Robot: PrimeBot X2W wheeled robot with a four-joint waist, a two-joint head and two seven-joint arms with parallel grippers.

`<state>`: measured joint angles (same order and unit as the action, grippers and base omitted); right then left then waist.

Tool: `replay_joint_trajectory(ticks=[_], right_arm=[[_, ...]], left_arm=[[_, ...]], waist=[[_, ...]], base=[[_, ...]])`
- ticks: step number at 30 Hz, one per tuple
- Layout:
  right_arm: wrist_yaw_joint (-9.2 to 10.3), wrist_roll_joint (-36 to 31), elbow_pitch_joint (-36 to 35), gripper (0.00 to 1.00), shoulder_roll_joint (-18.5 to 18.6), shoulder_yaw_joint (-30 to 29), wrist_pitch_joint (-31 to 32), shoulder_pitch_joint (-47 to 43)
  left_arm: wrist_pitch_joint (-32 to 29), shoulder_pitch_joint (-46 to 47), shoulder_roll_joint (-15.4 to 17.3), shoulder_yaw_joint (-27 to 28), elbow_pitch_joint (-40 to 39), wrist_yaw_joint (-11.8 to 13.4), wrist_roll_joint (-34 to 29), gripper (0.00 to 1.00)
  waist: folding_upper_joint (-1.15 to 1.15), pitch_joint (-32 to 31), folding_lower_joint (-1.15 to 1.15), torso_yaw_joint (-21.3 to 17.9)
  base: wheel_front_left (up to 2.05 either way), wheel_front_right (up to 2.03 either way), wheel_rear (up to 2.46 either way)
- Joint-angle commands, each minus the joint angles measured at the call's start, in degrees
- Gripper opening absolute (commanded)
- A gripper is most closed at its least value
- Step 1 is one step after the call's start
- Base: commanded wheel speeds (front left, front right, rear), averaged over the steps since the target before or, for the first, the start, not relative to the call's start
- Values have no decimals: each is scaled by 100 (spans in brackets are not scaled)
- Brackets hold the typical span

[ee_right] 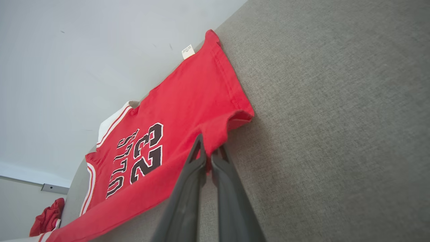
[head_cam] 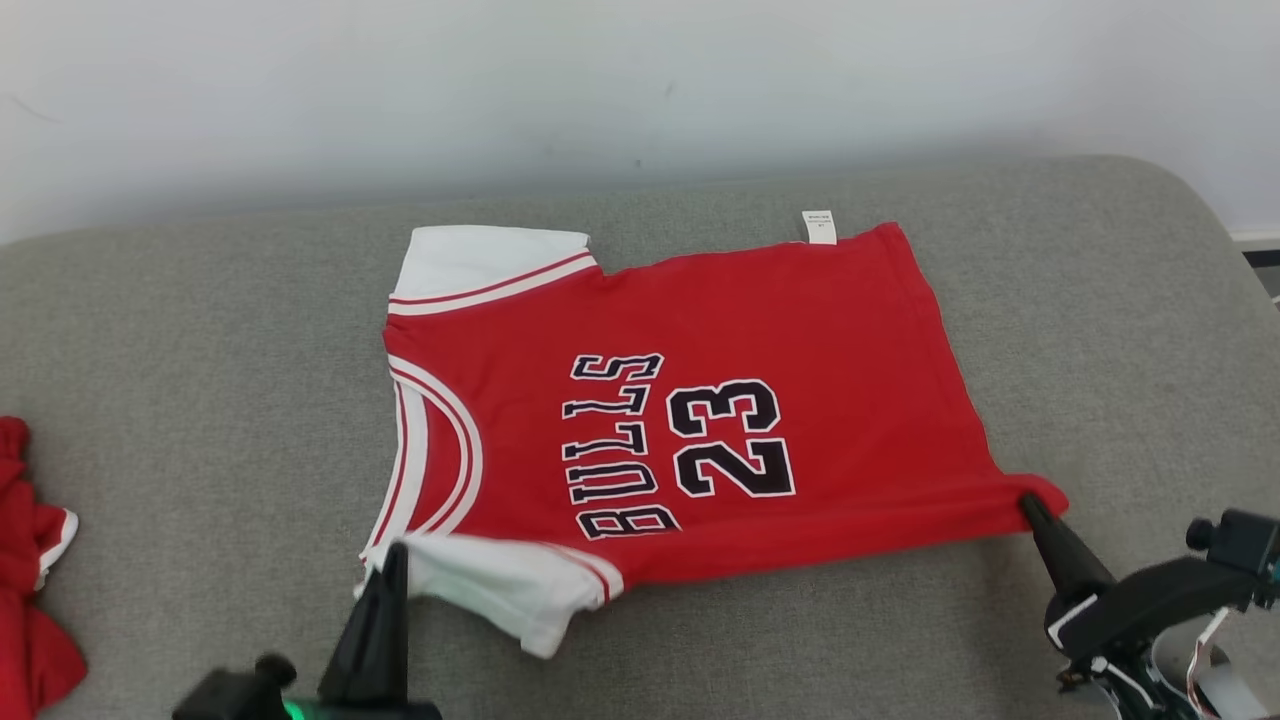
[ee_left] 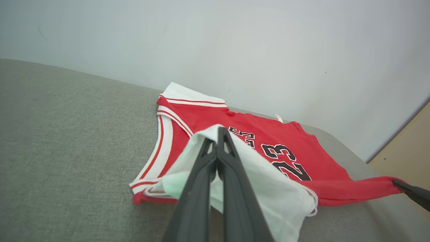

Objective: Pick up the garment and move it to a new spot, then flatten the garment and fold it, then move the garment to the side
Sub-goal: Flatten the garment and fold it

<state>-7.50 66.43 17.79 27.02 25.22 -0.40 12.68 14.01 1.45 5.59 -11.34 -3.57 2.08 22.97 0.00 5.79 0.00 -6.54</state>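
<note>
so the red bulls jersey [head_cam: 800, 330] lies number-side up on the grey cushion [head_cam: 200, 350]. its long axis runs from the left gripper [head_cam: 397, 550] across to the right gripper [head_cam: 1028, 503], with the neckline and white sleeves at the left gripper's end and the hem at the right's. the left gripper's fingers are clenched on the near white sleeve, which drapes over them. the right gripper, angled in from its outer side, pinches the near hem corner and holds that edge taut. bare cushion spreads outside both grippers. a second red garment [head_cam: 25, 560] sits well outside the left one. the white wall [head_cam: 600, 80] rises just beyond the jersey's far edge.
</note>
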Motion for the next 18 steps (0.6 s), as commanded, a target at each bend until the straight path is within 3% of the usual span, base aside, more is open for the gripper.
replay_joint_trajectory(ticks=[1, 10, 18], right_arm=[[0, -69, -6, 0, -75, -62, 91, 150], [0, -298, 552, 0, -541, -308, 621, 1047], [0, -533, 1130, 0, -807, -364, 723, 1710]], left_arm=[[-62, 273, 92, 48, 83, -56, -7, 0], [-365, 1748, 344, 70, 956, -349, 30, 0], [-327, 2544, 431, 35, 1897, -524, 20, 0]], waist=[[0, 61, 0, -47], [0, 415, 0, -194], [0, 582, 0, -212]], base=[[0, 0, 0], [0, 0, 0], [0, 0, 0]])
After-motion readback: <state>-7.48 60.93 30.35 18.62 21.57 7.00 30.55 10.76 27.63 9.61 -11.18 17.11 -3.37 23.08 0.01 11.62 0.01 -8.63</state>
